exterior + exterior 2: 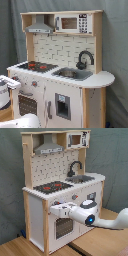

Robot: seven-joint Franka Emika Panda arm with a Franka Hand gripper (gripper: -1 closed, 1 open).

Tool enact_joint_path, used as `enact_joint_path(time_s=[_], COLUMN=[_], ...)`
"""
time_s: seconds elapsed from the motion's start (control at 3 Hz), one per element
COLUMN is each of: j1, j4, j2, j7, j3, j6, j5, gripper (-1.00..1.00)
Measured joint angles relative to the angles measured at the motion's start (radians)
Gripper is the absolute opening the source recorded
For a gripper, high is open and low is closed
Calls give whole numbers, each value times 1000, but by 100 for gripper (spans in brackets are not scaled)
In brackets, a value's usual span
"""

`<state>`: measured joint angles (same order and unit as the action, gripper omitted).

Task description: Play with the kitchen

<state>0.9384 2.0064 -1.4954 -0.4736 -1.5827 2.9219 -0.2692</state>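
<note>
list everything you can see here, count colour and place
kitchen: 1, white and light wood, centre of both exterior views
stovetop: 1, black with red rings, counter
sink: 1, grey, counter beside stovetop
faucet: 1, black, behind sink
hood: 1, grey, above stovetop
microwave: 1, white, top shelf
oven door: 1, white with dark window, below stovetop
tabletop: wood, under kitchen
arm: 1, white, reaching to kitchen front
end effector: 1, white, at oven front

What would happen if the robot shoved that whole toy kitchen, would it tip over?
Probably not easily. The kitchen is broad and boxy and stands flat on the tabletop, so it would more likely slide or stay put. Its tall upper shelf with the microwave puts some weight high, so a high, hard push might rock it.
</note>
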Motion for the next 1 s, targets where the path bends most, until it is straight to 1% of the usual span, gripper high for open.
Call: enact_joint_path(time_s=[0.33,0.67,1.0], j1=[0,0,0], j4=[1,1,0], j2=[0,0,0], j7=[-100,-170,-170], j3=[0,-1,-1], j6=[0,1,2], j5=[0,0,0], gripper=[-100,-100,100])
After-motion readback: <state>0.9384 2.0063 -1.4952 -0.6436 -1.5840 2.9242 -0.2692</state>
